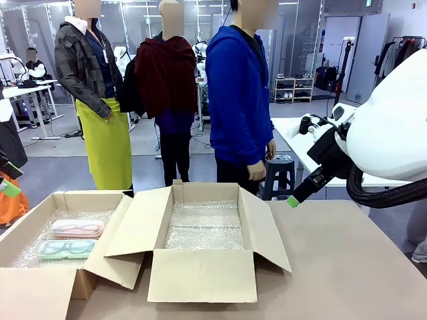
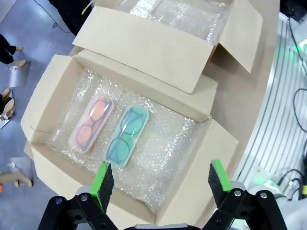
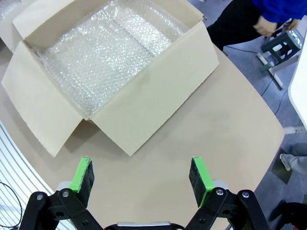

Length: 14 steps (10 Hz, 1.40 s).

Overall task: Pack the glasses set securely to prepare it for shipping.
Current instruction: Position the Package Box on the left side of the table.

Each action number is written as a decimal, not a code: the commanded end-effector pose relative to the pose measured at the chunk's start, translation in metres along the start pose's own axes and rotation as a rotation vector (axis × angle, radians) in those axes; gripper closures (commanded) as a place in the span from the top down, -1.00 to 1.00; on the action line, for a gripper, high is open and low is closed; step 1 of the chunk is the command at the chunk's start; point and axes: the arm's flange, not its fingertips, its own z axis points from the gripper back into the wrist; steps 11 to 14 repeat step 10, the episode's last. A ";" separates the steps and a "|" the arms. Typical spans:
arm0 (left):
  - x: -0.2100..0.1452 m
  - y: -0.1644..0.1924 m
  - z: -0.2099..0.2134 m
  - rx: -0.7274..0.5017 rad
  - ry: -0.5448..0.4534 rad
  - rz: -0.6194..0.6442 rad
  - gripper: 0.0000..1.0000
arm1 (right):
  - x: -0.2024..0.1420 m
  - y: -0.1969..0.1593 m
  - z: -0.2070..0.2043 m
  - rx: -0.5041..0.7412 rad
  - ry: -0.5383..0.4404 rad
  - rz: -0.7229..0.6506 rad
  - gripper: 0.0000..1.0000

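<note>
The glasses set is two flat cases lying side by side on bubble wrap in the left cardboard box: a pink case and a mint green case. My left gripper hovers high above that box, open and holding nothing. My right gripper hangs open over bare table beside the middle box. In the front view, the right arm enters from the right, one green pad showing above the table.
The middle open box is lined with bubble wrap and holds nothing else. A person in a blue hoodie stands at the far side. The table to the right of the boxes is bare.
</note>
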 end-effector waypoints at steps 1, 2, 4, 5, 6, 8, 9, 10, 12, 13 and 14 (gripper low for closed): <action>0.001 -0.003 0.005 -0.003 0.014 0.008 1.00 | 0.001 0.003 -0.001 -0.007 0.001 -0.013 1.00; 0.001 -0.003 0.005 -0.003 0.014 0.008 1.00 | 0.001 0.003 -0.001 -0.007 0.001 -0.013 1.00; 0.001 -0.003 0.005 -0.003 0.014 0.008 1.00 | 0.001 0.003 -0.001 -0.007 0.001 -0.013 1.00; 0.001 -0.003 0.005 -0.003 0.014 0.008 1.00 | 0.001 0.003 -0.001 -0.007 0.001 -0.013 1.00; 0.001 -0.003 0.005 -0.003 0.014 0.008 1.00 | 0.001 0.003 -0.001 -0.007 0.001 -0.013 1.00; 0.001 -0.003 0.005 -0.003 0.014 0.008 1.00 | 0.001 0.003 -0.001 -0.007 0.001 -0.013 1.00; 0.001 -0.003 0.005 -0.003 0.014 0.008 1.00 | 0.001 0.003 -0.001 -0.007 0.001 -0.013 1.00; 0.001 -0.003 0.005 -0.003 0.014 0.008 1.00 | 0.001 0.003 -0.001 -0.007 0.001 -0.013 1.00; 0.001 -0.003 0.005 -0.003 0.014 0.008 1.00 | 0.001 0.003 -0.001 -0.007 0.001 -0.013 1.00; 0.001 -0.003 0.005 -0.003 0.014 0.008 1.00 | 0.001 0.003 -0.001 -0.007 0.001 -0.013 1.00; 0.001 -0.003 0.005 -0.003 0.014 0.008 1.00 | 0.001 0.003 -0.001 -0.007 0.001 -0.013 1.00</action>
